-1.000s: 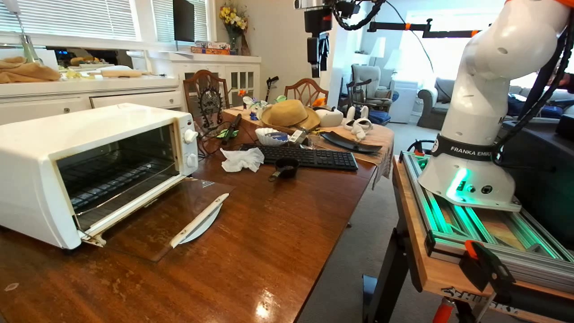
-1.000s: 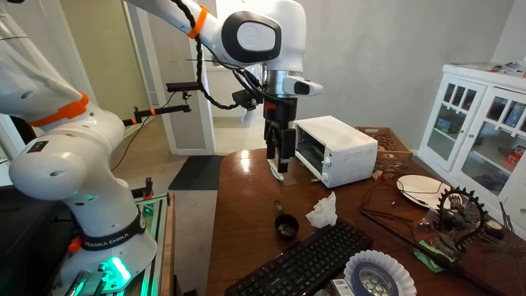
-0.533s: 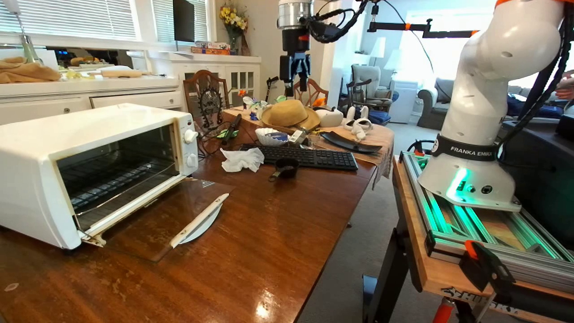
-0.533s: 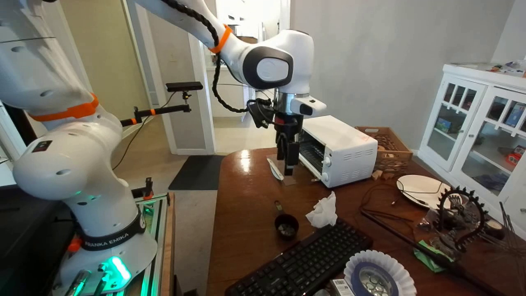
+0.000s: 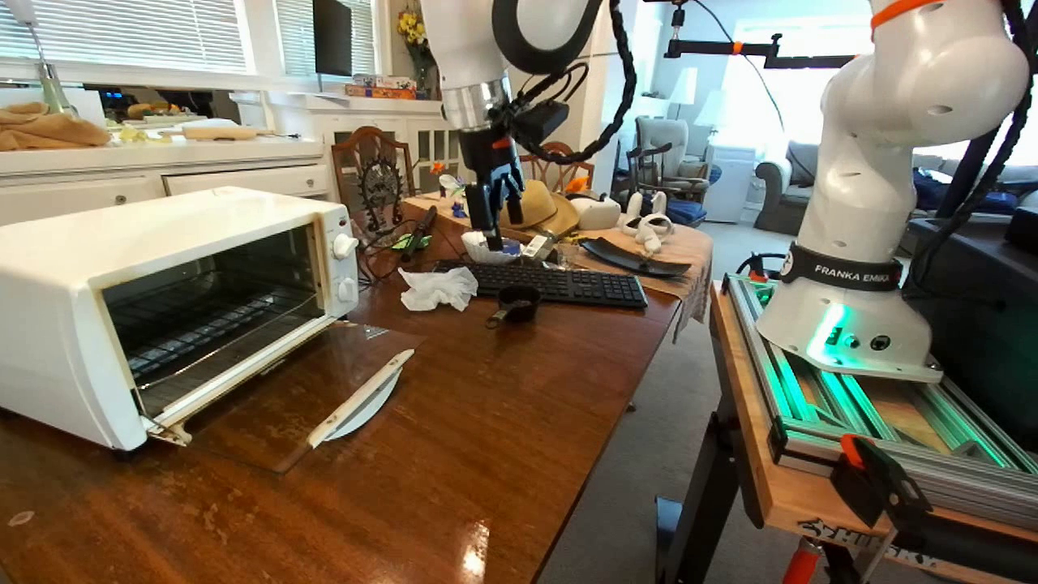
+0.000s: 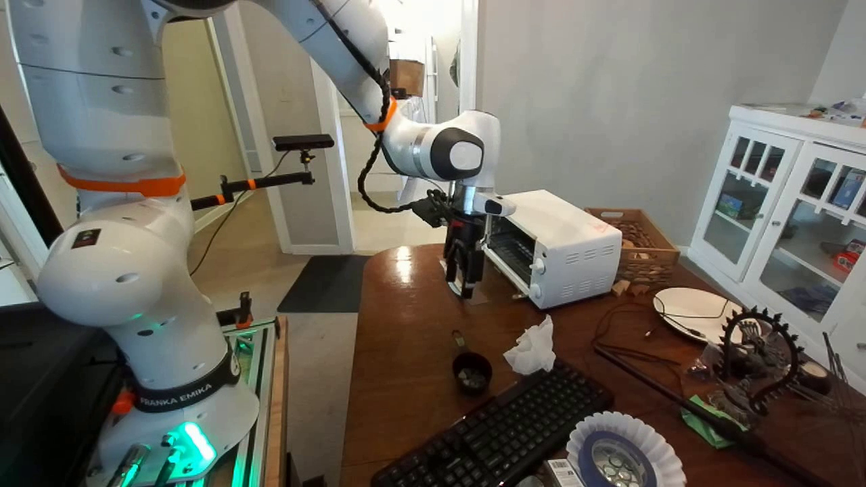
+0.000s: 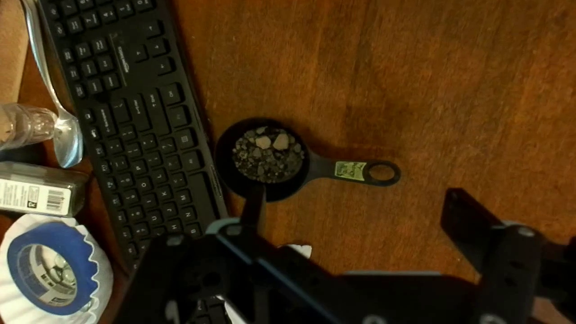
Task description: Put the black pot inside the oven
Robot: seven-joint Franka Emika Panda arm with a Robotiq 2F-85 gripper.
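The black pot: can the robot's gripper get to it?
Probably yes: the gripper is open, and the pot has its handle pointing away from the keyboard. The gripper would likely need to move over and down first.

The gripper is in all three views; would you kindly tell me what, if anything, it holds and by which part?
Nothing is held: the fingers stand apart, and the black pot rests on the table, lower down.
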